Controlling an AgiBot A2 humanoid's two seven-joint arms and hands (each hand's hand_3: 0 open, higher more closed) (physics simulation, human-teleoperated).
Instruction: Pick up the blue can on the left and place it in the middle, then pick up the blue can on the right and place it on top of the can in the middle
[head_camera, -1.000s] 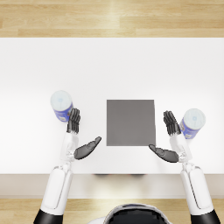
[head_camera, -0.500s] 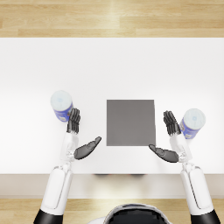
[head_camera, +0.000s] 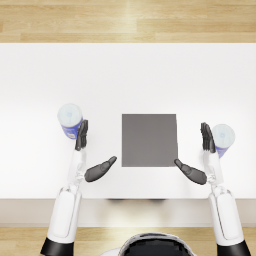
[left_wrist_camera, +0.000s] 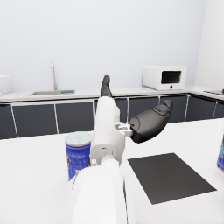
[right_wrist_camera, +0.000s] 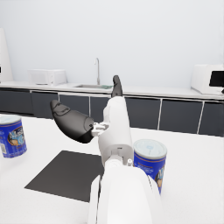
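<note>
Two blue cans with silver lids stand upright on the white table. The left can is just beside the fingers of my left hand, which is spread and holds nothing. The right can stands close against the fingers of my right hand, also spread and holding nothing. Whether either hand touches its can I cannot tell. Between them lies a dark grey square mat in the middle. The left can also shows across the mat in the right wrist view.
The white table stretches far back and to both sides, with its front edge just behind my hands. Wooden floor lies beyond. The wrist views show kitchen counters, a sink and a microwave far behind.
</note>
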